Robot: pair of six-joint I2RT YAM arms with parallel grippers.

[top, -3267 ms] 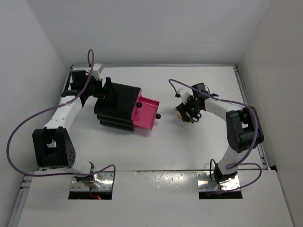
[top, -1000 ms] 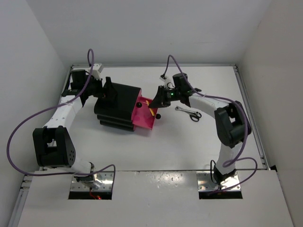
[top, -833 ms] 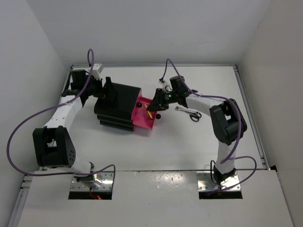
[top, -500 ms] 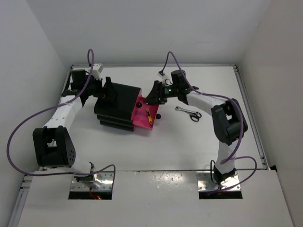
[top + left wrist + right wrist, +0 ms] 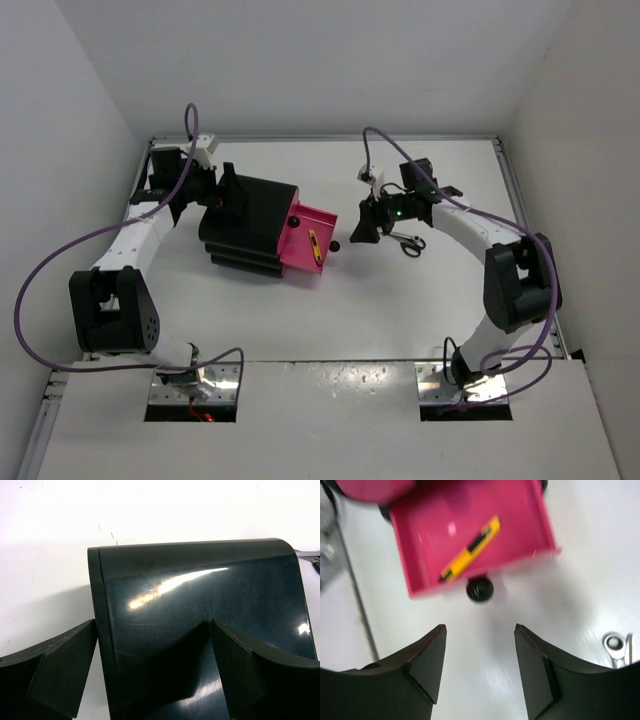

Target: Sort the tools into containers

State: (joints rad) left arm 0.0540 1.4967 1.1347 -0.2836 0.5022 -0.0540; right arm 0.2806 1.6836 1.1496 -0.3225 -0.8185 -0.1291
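In the pink drawer, beyond right fingers, lies a yellow-and-black tool.

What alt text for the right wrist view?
A yellow-and-black tool lies diagonally in an open pink drawer with a round black knob. The right pincer hangs open and empty in front of the knob, over a white table; a silver wrench shows at the lower right edge.

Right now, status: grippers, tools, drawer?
Right gripper open, empty, facing pink drawer. Yellow-and-black tool lies in it. Left gripper open, straddling black drawer unit edge. Silver wrench on table, nothing blocking.
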